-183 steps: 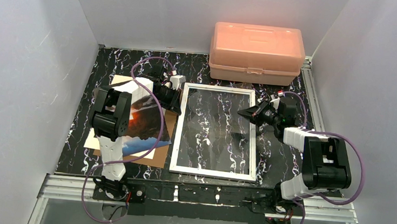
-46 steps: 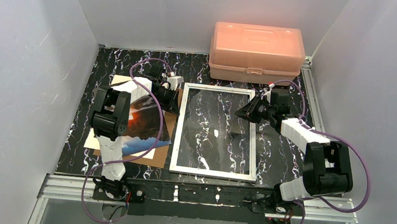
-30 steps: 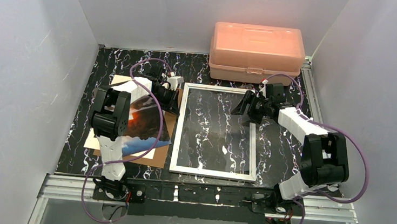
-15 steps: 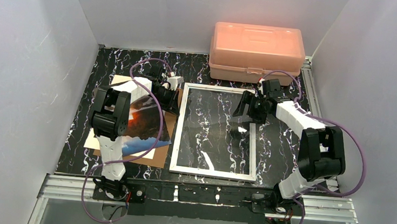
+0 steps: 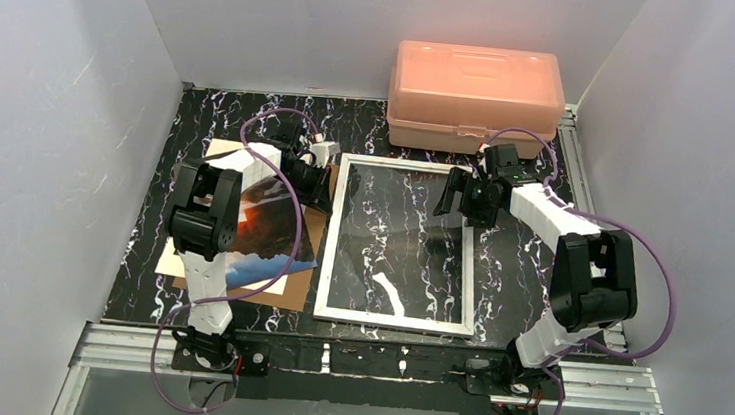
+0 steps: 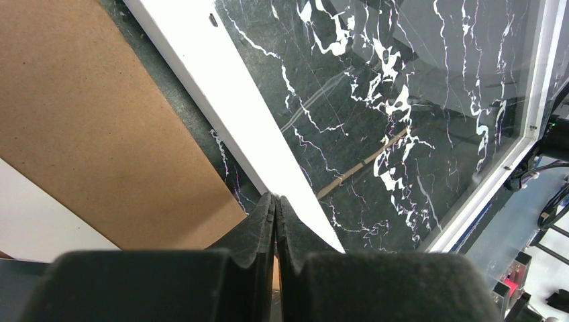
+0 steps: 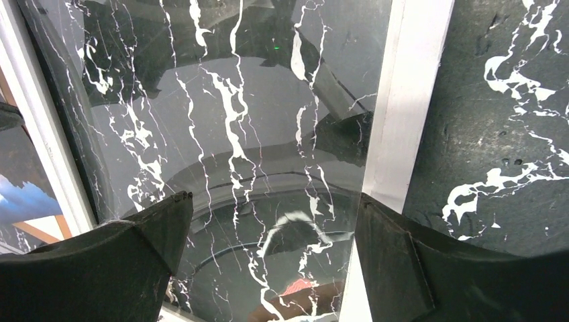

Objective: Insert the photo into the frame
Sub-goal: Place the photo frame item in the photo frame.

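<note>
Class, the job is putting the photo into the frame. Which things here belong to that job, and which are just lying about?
Belong to the job: photo; white frame; brown backing board under the photo, probably the frame's back.
Lying about: pink plastic box at the far edge.

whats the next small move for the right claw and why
Probably ease the right claw straight down onto the frame. Its jaws stand wide with nothing held, one finger above the pane and the other at the white right rail. The photo lies outside the frame on the brown board, so the frame likely needs gripping or steadying first.
</note>
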Motion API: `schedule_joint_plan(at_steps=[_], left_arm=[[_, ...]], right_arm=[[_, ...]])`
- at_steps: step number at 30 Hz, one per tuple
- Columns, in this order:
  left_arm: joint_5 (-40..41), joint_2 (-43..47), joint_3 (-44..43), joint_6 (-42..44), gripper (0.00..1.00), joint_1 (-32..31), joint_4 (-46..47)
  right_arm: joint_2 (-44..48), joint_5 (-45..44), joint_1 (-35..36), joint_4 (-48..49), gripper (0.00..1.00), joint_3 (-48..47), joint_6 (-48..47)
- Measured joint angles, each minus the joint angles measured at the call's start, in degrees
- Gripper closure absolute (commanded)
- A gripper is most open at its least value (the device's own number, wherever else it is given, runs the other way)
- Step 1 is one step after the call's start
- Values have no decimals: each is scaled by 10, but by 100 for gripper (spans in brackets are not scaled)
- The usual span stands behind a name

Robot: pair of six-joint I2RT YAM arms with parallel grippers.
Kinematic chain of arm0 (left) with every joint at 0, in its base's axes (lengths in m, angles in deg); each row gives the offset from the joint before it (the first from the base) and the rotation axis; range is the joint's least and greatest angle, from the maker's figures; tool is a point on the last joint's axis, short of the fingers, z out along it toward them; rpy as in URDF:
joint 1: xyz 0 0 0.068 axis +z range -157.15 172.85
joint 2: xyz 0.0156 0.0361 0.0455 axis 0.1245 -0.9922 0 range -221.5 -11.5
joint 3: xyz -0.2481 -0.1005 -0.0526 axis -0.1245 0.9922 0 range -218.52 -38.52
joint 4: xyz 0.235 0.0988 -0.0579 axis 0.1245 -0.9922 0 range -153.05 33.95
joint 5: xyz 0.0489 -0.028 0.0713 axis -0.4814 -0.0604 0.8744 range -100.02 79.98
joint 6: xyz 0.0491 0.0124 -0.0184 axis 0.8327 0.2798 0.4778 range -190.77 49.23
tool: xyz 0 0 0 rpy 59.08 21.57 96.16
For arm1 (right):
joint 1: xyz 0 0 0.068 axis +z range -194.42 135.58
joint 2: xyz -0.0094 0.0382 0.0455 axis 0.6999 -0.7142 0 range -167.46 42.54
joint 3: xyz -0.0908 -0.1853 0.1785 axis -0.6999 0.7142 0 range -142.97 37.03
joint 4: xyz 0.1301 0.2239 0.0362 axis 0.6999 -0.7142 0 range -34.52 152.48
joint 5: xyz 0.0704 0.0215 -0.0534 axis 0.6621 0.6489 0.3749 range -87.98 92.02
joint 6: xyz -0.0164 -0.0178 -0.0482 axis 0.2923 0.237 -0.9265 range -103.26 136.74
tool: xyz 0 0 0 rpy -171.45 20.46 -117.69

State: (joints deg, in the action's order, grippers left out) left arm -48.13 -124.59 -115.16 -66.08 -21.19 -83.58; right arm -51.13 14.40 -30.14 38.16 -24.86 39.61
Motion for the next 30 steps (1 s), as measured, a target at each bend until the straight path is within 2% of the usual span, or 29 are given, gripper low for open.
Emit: schedule_joint_plan(at_steps=[26, 30], left_arm=[[-2, 0, 0, 0, 100, 0, -7], [-3, -1, 0, 0, 100, 0, -9]], right_arm=[[-25, -31, 0, -13, 1, -18, -11], [-25, -31, 0, -12, 5, -18, -10]])
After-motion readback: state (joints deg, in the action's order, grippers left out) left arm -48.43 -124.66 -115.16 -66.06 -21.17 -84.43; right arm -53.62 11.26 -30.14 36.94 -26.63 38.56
